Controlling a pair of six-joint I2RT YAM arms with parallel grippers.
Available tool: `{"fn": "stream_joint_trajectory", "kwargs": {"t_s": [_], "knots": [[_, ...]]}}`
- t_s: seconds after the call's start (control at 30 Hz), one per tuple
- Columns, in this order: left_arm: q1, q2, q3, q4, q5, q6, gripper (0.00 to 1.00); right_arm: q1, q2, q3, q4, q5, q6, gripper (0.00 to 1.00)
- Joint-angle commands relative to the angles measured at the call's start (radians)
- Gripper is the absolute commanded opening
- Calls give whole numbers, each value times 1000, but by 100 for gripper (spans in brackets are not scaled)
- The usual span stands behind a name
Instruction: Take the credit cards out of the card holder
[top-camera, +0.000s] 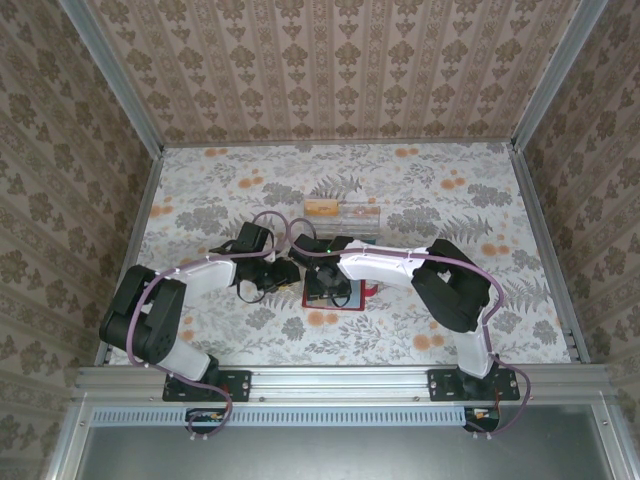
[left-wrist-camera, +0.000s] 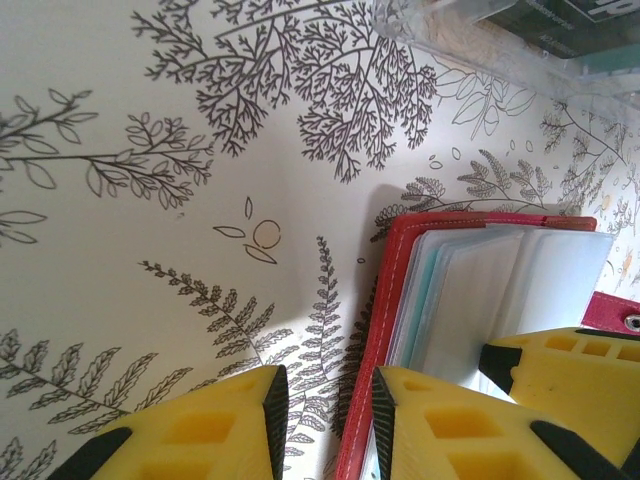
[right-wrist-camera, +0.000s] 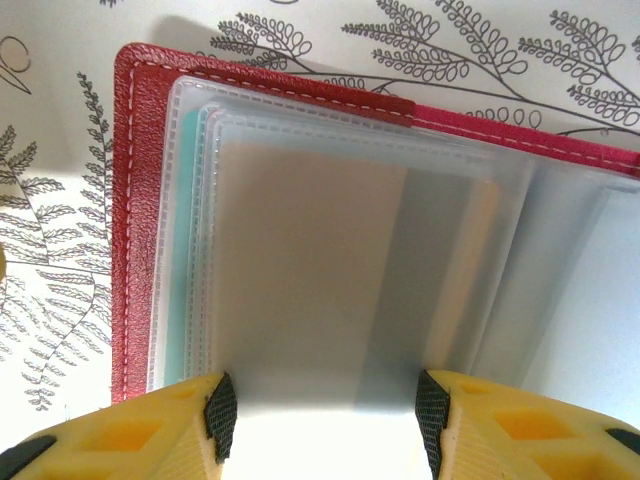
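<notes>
Nothing is out yet: the card holder lies open on the desk, a tan credit card inside its clear sleeve. My right claw stands wide astride that sleeve; my left claw, narrow, straddles the red edge

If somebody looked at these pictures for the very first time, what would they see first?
Probably the red wallet, lying open on the flowery table with its clear sleeves fanned out. Next come the bright yellow fingers. The right fingers stand apart on either side of a sleeve, and the left fingers sit at the wallet's edge.
</notes>
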Motion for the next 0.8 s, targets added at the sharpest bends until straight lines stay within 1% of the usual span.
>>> {"fn": "stream_joint_trajectory", "kwargs": {"t_s": [0.0, 0.13, 0.33, 0.47, 0.6, 0.77], "knots": [[6, -16, -13, 10, 16, -6, 31, 5, 53, -20, -4, -30, -8, 54], [6, -18, -14, 8, 17, -7, 31, 7, 47, -29, -6, -23, -8, 44], [6, -20, -17, 10, 19, -8, 31, 4, 44, -38, -11, -20, -9, 36], [7, -21, -18, 11, 19, -9, 31, 4, 27, -46, -6, -8, -9, 35], [6, -21, -19, 11, 19, -9, 31, -2, -7, -58, -1, 13, -5, 30], [6, -23, -17, 5, 18, -9, 31, -14, -68, -96, 24, 41, 15, 29]]}}
